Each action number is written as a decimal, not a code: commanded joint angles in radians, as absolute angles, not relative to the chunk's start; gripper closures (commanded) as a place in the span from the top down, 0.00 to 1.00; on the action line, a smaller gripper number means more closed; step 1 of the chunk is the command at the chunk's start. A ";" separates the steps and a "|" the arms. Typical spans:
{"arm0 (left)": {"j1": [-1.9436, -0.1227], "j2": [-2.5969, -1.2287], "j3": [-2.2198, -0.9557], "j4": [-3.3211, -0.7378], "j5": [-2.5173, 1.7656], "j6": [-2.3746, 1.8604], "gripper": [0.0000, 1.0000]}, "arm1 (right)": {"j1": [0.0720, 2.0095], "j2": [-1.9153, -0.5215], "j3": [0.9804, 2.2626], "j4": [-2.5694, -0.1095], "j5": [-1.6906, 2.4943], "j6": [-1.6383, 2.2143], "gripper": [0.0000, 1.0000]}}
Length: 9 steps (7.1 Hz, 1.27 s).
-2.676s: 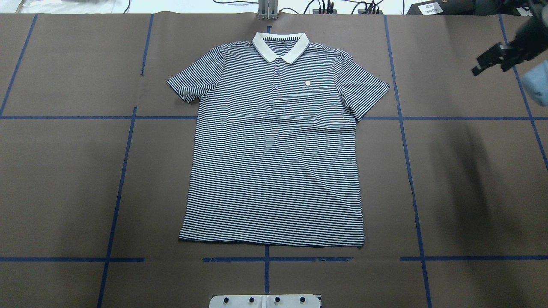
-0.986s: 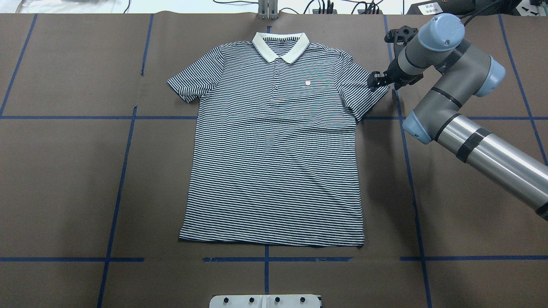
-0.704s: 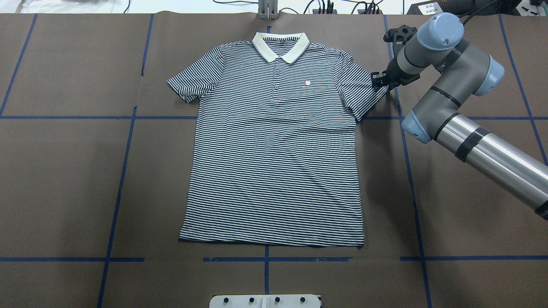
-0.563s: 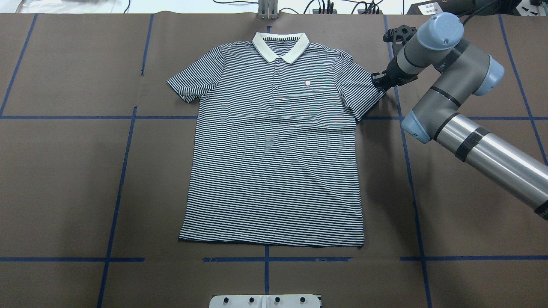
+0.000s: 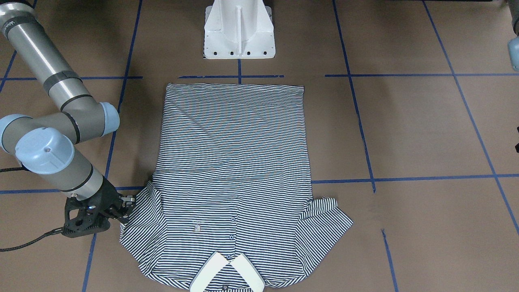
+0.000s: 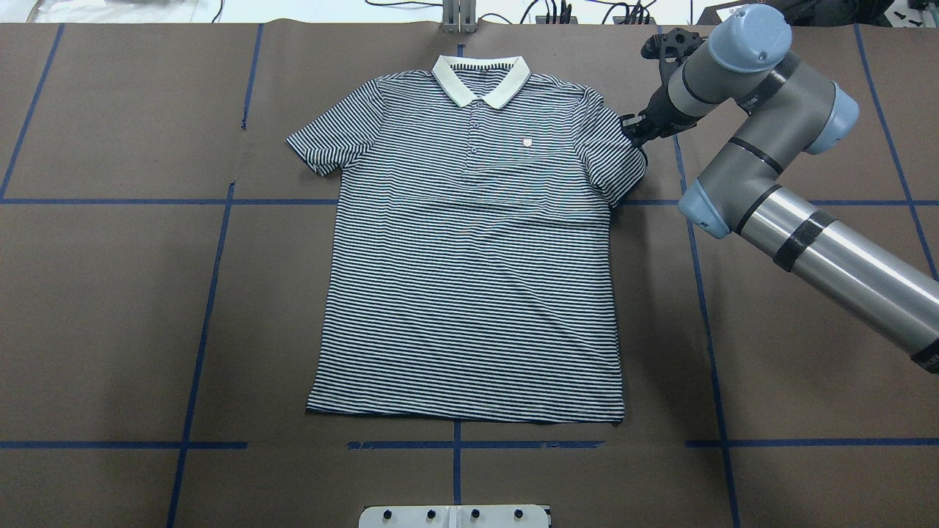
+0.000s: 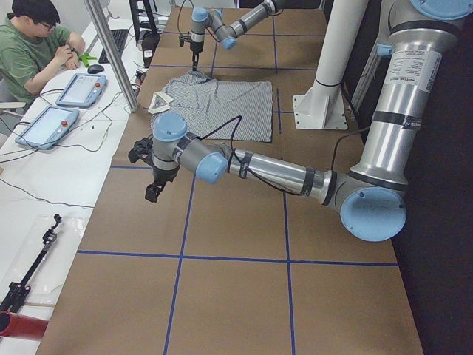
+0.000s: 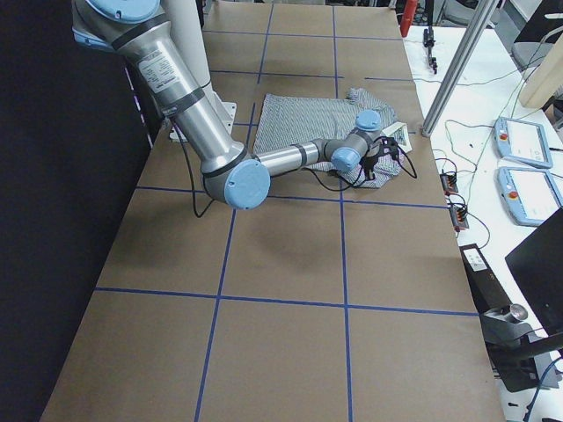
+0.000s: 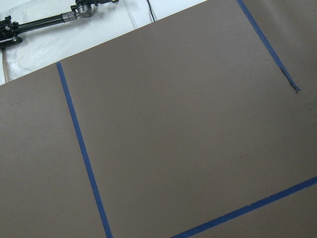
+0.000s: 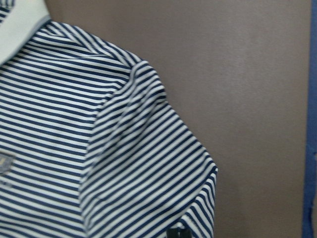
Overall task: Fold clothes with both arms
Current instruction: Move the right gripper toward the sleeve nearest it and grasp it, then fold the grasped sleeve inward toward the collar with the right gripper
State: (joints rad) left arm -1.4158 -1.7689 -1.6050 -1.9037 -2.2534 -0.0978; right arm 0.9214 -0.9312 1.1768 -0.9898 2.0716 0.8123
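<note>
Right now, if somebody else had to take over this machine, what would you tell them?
Right gripper: seems shut on the edge of the sleeve of the shirt, on the robot's right; the cloth is slightly bunched there.
Left gripper: hangs above bare table, far from the shirt; it is open.
Shirt: flat, front up, collar away from the robot.
Done: one sleeve grasped, no fold made yet.
Left: probably fold both sleeves in, then the body.
</note>
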 commanded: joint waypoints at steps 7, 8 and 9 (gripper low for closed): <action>-1.416 -1.767 -1.597 -1.904 -2.252 -0.098 1.00 | 0.802 -0.649 0.991 -0.994 1.954 0.815 0.00; -1.416 -1.772 -1.597 -1.904 -2.252 -0.098 1.00 | 0.802 -0.647 0.991 -0.991 1.941 0.818 0.04; -1.413 -1.776 -1.594 -1.904 -2.252 -0.103 1.00 | 0.802 -0.647 0.991 -0.991 1.940 0.822 0.76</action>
State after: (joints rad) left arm -1.4151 -1.7710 -1.5960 -1.9037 -2.2521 -0.0992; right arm 0.8022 -0.6492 0.9935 -0.9921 1.9472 0.8176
